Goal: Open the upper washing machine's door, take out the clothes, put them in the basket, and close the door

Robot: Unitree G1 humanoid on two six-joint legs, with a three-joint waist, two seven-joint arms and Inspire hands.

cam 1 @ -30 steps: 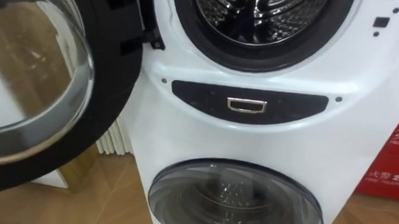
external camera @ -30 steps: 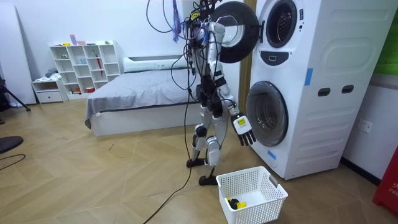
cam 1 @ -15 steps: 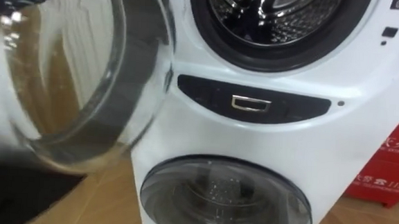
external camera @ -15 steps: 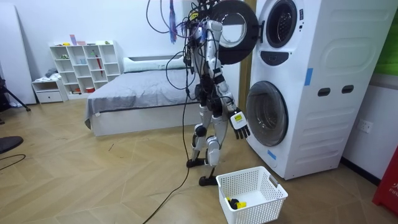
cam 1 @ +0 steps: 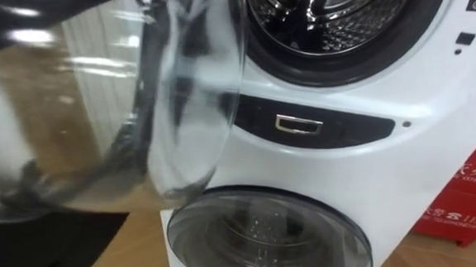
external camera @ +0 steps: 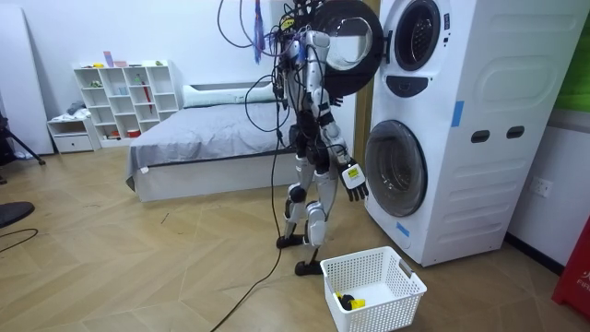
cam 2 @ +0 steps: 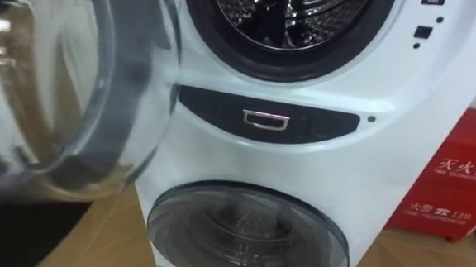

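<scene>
Washer (external camera: 461, 120) — upper door (cam 1: 140, 103) swung open, drum (cam 1: 336, 15) exposed — stands just ahead of the right hand (external camera: 355, 181), which hangs low, fingers relaxed, holding nothing; basket (external camera: 395, 306) on floor (external camera: 184, 258) below it.

silver-white limbs, black joints, dark cable bundle up top, black right hand (external camera: 356, 182) w/ yellow tag.

- You see the robot standing on the wooden floor, close before the stacked washing machine (external camera: 461, 120). The machine's upper door (external camera: 346, 41) stands open beside the robot's head.
- Its right hand (external camera: 353, 180) hangs low near the lower door (external camera: 395, 171), fingers relaxed.
- A white basket (external camera: 392, 304) sits on the floor by its feet.
</scene>
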